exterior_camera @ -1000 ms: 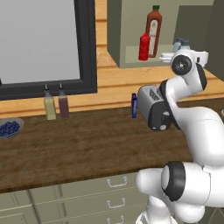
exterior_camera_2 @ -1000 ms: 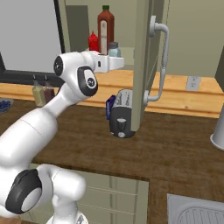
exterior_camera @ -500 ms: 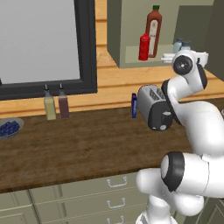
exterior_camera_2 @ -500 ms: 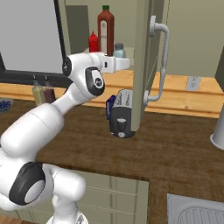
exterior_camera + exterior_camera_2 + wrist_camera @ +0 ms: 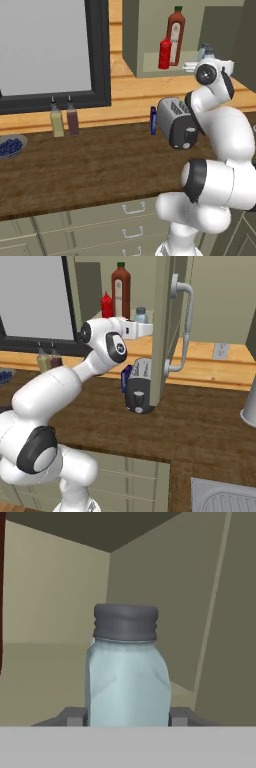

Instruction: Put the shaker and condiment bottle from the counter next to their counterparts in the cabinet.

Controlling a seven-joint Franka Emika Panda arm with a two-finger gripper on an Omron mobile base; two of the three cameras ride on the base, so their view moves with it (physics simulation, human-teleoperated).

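**Q:** Where is the arm?

**A:** In the left base view it rises from the lower right of the frame and reaches up to the cabinet (image 5: 150, 60) at upper centre. The gripper (image 5: 190, 66) sits at the shelf's right end, just past the white wrist.

**Q:** Is the gripper spread or pinching?

**A:** The hand view shows a shaker (image 5: 126, 669) upright at centre frame, pale body and grey cap, with a grey finger tip (image 5: 75, 717) at each lower side of it. The tips stand right against the glass, pinching it, though the contact itself sits at the very bottom of the frame.

**Q:** And the shaker from outside?

**A:** In the right base view it (image 5: 140, 315) shows at upper centre, held in the gripper above the white hand, just right of the tall sauce bottle (image 5: 120, 290). Only one pale shaker can be made out there; the open door (image 5: 162, 331) covers what lies further right.

**Q:** The condiment bottle?

**A:** The condiment bottle (image 5: 164, 53) stands on the shelf, touching or just beside the sauce bottle's left side.

**Q:** What lies on the counter?

**A:** On the counter (image 5: 90, 165), across the frame's middle: a toaster (image 5: 176, 122) with a blue packet (image 5: 153, 120) at its left, two dispenser bottles (image 5: 64, 118) at the left, a bowl (image 5: 11, 146) at the left edge.
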